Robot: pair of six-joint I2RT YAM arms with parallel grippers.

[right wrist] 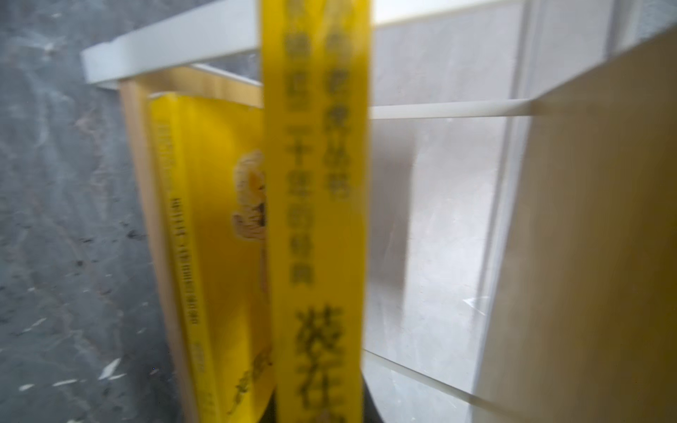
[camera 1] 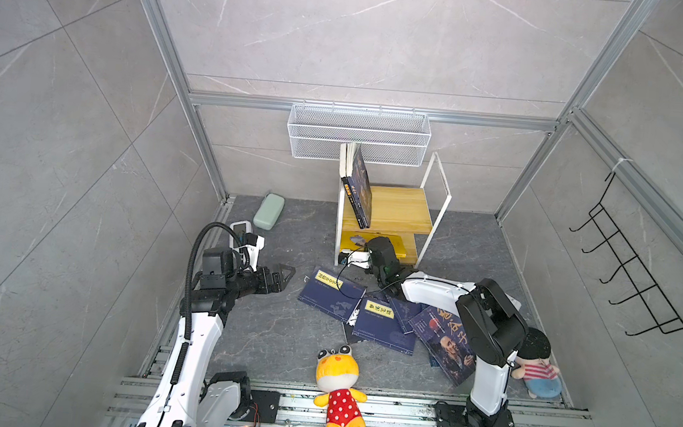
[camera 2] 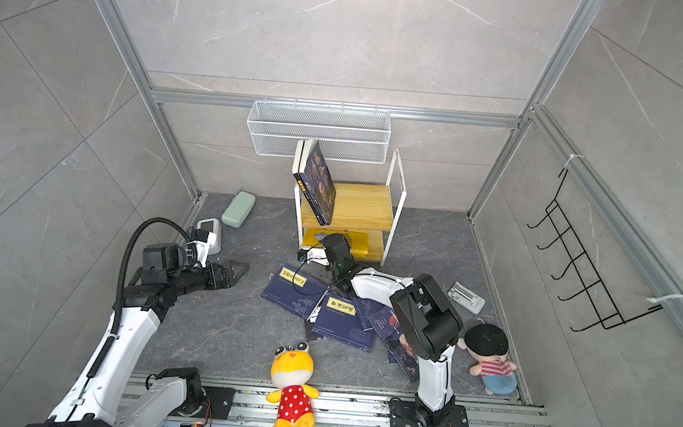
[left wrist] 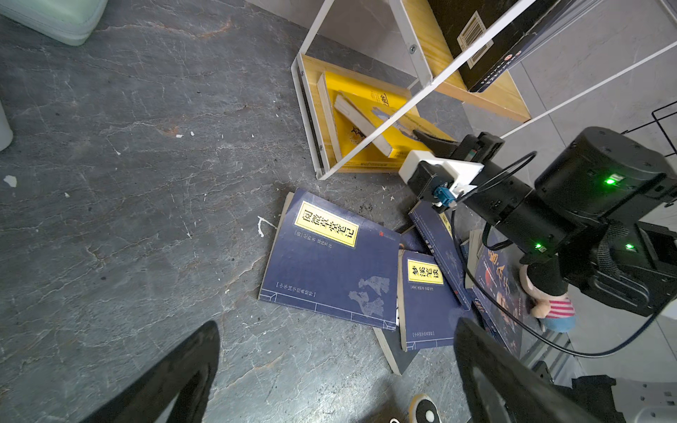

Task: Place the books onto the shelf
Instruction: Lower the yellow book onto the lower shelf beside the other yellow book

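Yellow book point(right wrist: 315, 219) in right gripper point(left wrist: 425, 141) overlaps lower book point(left wrist: 351, 137) inside shelf point(camera 1: 394, 208).

— How is the light in here?
— Bright, even and white, from overhead. The pale grey marble-look wall panels point(camera 1: 366, 37) are evenly lit, and shadows on the dark grey stone-pattern floor point(camera 1: 272, 334) are soft and faint.
— Are the pictures sharp?
— Both top views are crisp, their wide lens splaying the walls outward. The left wrist view is sharp. The right wrist view is blurred: a bright yellow paperback book point(right wrist: 318, 219) sits close to the lens, lettering smeared.
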